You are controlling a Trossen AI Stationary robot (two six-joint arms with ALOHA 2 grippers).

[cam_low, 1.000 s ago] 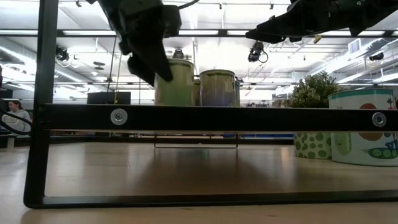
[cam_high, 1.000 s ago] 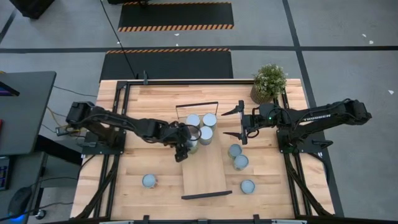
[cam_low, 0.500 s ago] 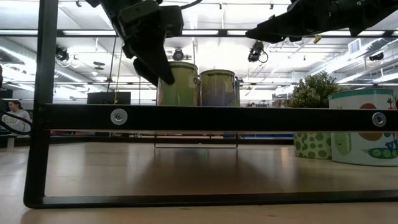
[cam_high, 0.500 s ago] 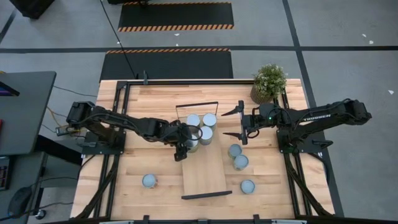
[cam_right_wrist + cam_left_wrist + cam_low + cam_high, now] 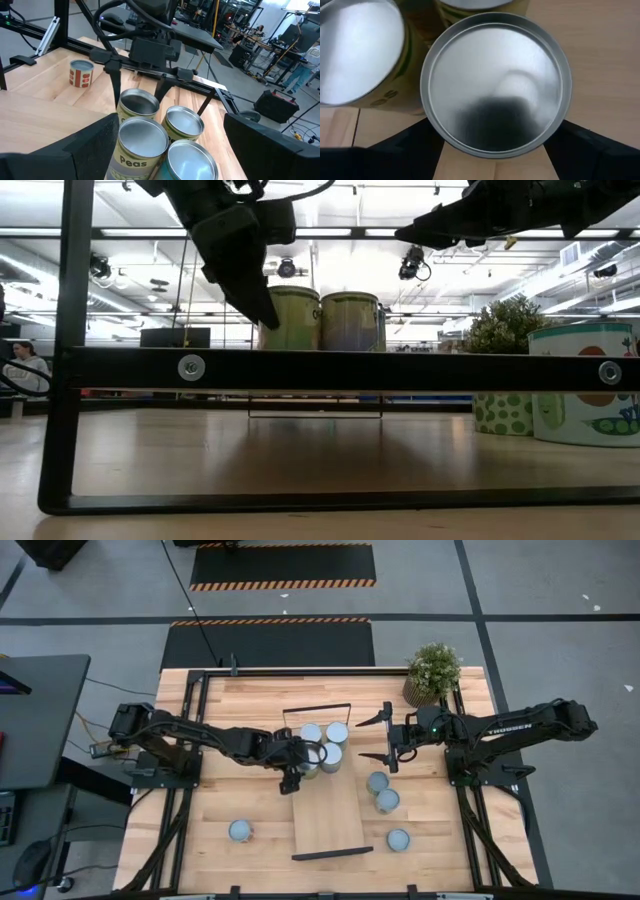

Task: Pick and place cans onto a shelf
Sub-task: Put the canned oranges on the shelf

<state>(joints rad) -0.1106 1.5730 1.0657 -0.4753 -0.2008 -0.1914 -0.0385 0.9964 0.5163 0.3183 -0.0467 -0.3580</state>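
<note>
The shelf (image 5: 330, 815) lies down the table's middle. Three cans (image 5: 337, 732) stand in a cluster on its far end. A fourth can (image 5: 311, 767) is right beside them, with its shiny round top filling the left wrist view (image 5: 495, 85). My left gripper (image 5: 297, 777) reaches in from the table's left and is shut on this can. In the low view its dark finger (image 5: 250, 285) is in front of the can (image 5: 292, 320). My right gripper (image 5: 386, 740) hovers open and empty just right of the cluster, above the table. My left gripper has the can between its two fingers (image 5: 415, 150), one on each side of the round wall below the top rim (image 5: 431, 131). The wide top hides the exact place of contact. The fingers slant down from the table's left. The can is upright among the other cans.
Three loose cans (image 5: 387, 800) stand on the table right of the shelf and one (image 5: 240, 830) stands to its left. A potted plant (image 5: 432, 670) is at the far right corner. The shelf's near black end frame (image 5: 320, 368) crosses the low view.
My left gripper has rolled about its own pointing line without shifting place. The can in it has come down a little and closer to the neighbouring can.
</note>
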